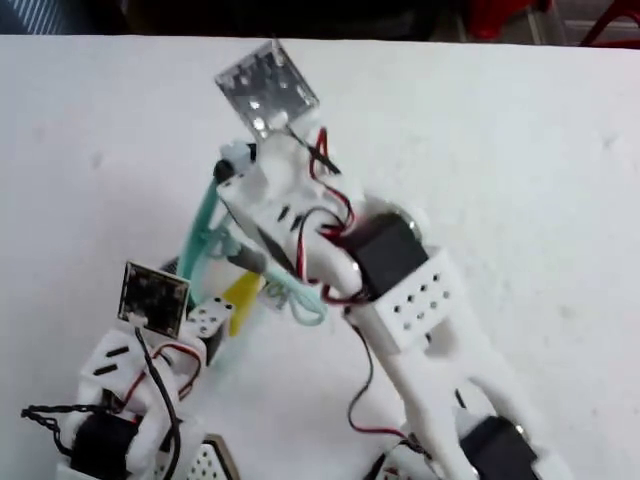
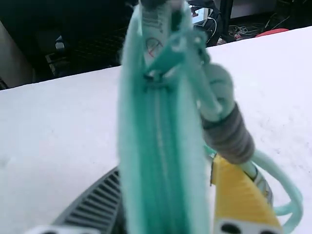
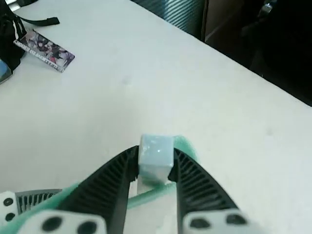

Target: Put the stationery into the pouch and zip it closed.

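Observation:
The teal pouch (image 1: 200, 232) stands on edge above the white table (image 1: 500, 150), between the two arms. In the left wrist view its zipper (image 2: 158, 146) runs away from me, with the slider (image 2: 163, 66) near the far end. My left gripper (image 2: 165, 168) is shut on the near end of the pouch, with the yellow finger (image 2: 239, 200) on one side and the grey finger (image 2: 95, 209) on the other. My right gripper (image 3: 155, 153) is shut on a small white block (image 3: 156, 163) at the pouch's far end (image 1: 222, 175).
A teal cord loop (image 1: 300, 305) with a grey sleeve (image 2: 229, 139) hangs off the pouch beside the yellow finger. A printed card (image 3: 45, 48) and a black strap (image 3: 34, 20) lie farther off on the table. The table's far edge (image 3: 234, 58) meets a dark background.

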Available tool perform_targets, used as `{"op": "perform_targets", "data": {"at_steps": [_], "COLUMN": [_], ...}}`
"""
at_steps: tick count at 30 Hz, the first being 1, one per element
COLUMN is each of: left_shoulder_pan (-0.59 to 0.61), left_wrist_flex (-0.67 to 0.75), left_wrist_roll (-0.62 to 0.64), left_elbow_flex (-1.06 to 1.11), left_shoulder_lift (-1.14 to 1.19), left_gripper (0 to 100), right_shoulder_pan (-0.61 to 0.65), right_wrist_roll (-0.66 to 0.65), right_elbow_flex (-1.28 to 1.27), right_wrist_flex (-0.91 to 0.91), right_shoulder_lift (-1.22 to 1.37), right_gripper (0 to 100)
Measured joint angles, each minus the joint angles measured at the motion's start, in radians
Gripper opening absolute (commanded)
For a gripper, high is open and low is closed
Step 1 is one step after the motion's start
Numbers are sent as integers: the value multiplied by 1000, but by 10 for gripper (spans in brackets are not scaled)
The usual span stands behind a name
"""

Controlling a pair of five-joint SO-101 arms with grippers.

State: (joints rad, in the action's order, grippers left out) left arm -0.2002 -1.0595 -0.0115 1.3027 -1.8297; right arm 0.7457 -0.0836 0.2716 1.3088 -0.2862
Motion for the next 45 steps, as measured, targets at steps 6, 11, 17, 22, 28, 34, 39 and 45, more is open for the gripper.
{"op": "perform_targets", "data": {"at_steps": [6,11,17,22,28,34,39,45], "left_shoulder_pan": [0,0,2,2,2,2,2,3], "left_wrist_flex": [0,0,0,0,0,0,0,0], "left_wrist_roll": [0,0,0,0,0,0,0,-54], "left_elbow_flex": [0,0,0,0,0,0,0,0], "left_shoulder_lift": [0,0,0,0,0,0,0,0], "left_gripper": [245,245,245,245,245,244,85,20], "right_shoulder_pan": [0,2,0,6,3,3,3,-115], "right_wrist_roll": [0,0,0,0,0,0,0,0], "right_elbow_flex": [428,597,617,618,618,618,623,629], "right_wrist_flex": [319,387,390,390,390,390,390,387], "right_shoulder_lift": [253,417,427,417,368,364,331,196], "right_gripper": [17,18,164,232,231,230,230,229]}}
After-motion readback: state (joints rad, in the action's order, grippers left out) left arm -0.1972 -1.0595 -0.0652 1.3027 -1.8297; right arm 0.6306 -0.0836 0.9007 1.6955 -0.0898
